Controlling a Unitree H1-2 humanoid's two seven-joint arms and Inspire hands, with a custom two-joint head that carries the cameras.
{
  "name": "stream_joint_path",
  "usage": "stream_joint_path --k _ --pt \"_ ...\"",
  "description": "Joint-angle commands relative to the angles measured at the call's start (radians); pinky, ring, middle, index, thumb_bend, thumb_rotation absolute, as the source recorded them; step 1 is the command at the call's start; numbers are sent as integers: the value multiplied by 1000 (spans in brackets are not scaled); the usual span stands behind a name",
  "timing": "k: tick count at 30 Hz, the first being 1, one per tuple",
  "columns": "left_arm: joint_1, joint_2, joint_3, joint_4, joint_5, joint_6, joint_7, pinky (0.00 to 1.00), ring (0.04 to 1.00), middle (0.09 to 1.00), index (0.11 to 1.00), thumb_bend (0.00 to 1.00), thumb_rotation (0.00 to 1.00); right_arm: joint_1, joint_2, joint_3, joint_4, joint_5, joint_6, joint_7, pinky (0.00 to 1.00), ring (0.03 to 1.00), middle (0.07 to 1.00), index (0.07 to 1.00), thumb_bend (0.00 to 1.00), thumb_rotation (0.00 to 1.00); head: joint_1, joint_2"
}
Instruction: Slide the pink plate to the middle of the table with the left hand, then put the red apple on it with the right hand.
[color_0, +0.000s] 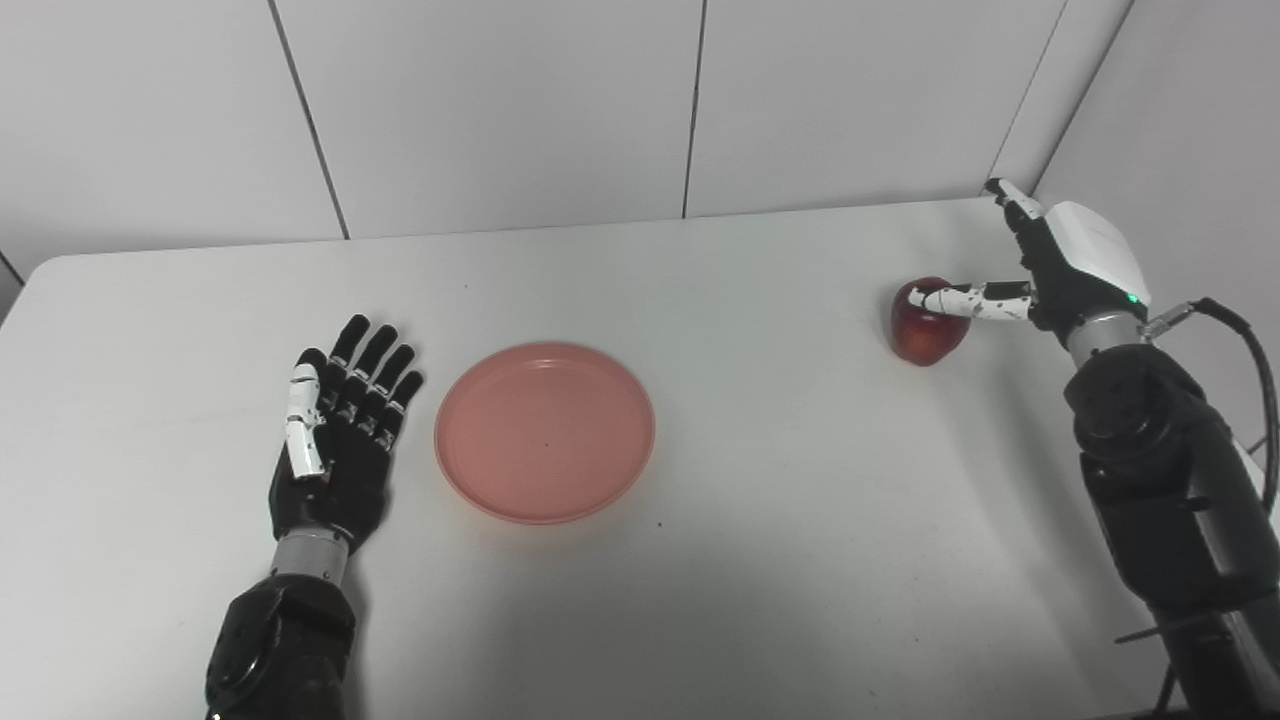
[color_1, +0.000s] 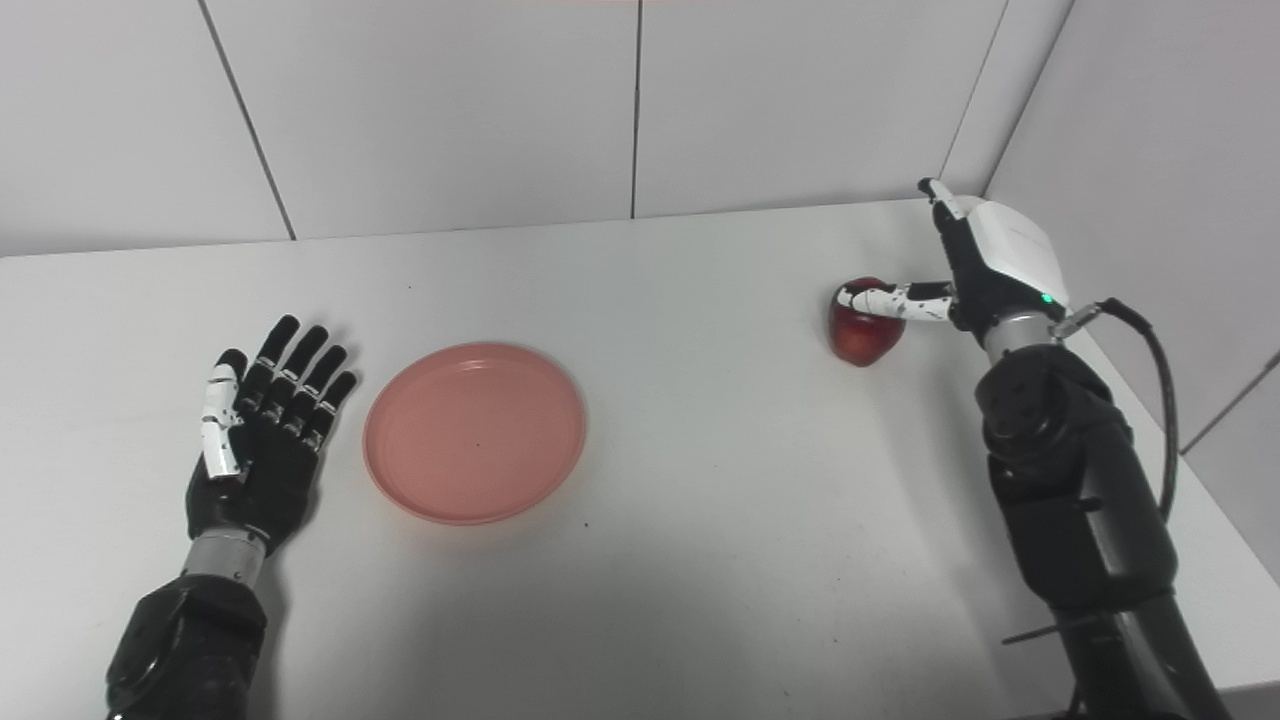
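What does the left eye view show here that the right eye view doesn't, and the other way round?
Only the left eye view shows the table's rounded far-left corner. Only the right eye view shows the table's right edge and the lower wall beyond it. Both show the left hand lying flat and open beside the pink plate, apart from it, and the right hand at the red apple with a finger across its top.

no readable text, label, brand, number or sign shows on anything in either view.
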Motion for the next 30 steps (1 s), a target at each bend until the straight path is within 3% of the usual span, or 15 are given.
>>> stream_joint_path --k 1,16,30 --pt "-20 2 -4 -24 1 -35 -7 938 909 901 884 348 1000 -46 -19 2 2 -17 0 -15 727 874 925 934 1000 483 1 0" --pt "-18 0 0 -26 -8 -31 -8 935 907 898 883 344 1000 -81 17 23 62 -38 4 40 774 901 942 950 1000 495 0 5" --pt "-14 2 -4 -30 -3 -30 -8 934 908 899 885 350 1000 -103 15 45 119 -11 4 51 810 926 949 948 1000 428 3 9"
